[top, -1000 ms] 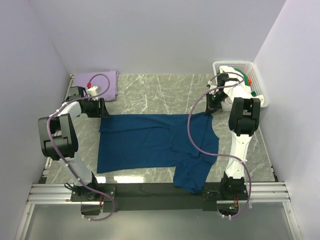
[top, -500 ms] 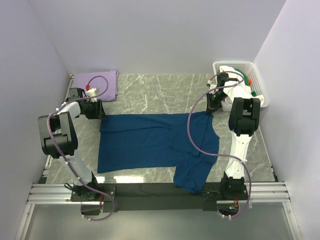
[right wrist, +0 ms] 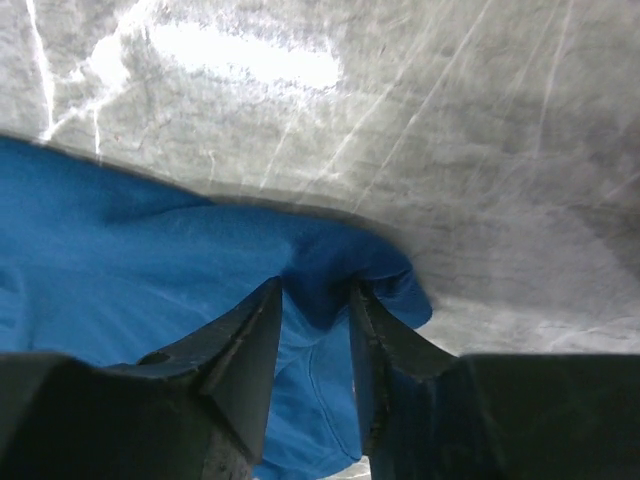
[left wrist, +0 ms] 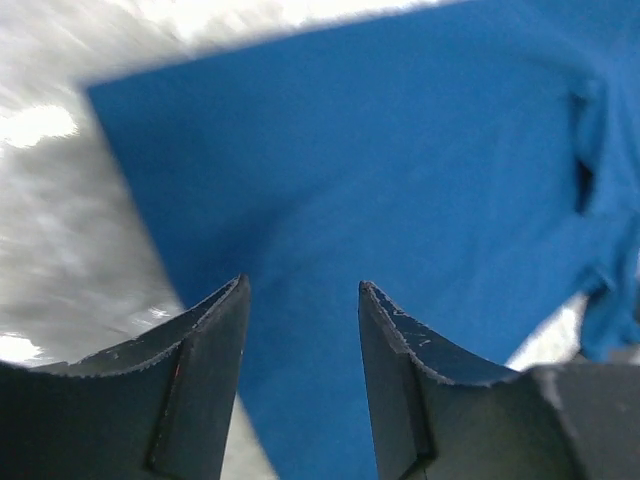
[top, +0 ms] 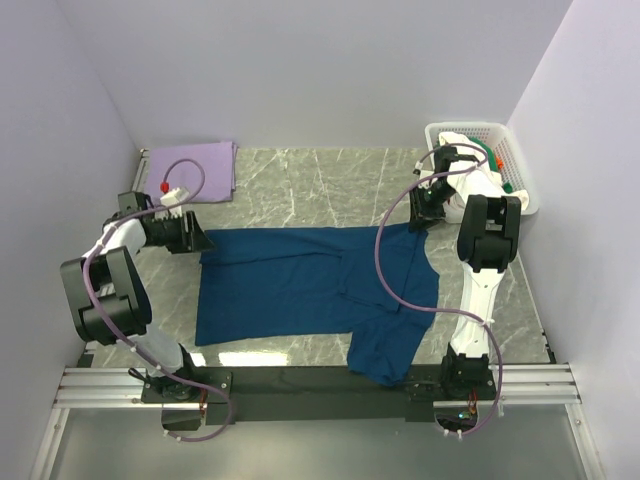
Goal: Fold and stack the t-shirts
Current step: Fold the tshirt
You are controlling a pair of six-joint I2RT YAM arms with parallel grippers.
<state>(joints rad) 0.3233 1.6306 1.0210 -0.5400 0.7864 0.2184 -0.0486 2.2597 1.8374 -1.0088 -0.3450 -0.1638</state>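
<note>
We can read no lettering, label, brand, number or sign in any view, neither on the navy t-shirt (top: 300, 285) at centre nor on the basket (top: 528, 200), upper right.

We note that the left gripper (top: 200, 240) has shifted slightly nearer and leftward along the far-left corner of the navy t-shirt (top: 300, 285). Its elbow has swung back toward the near-left. The arm now covers less of the lavender t-shirt (top: 205, 165).

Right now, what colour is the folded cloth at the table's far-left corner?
The folded cloth tee is plain pale lavender; top external view shows it best.
</note>
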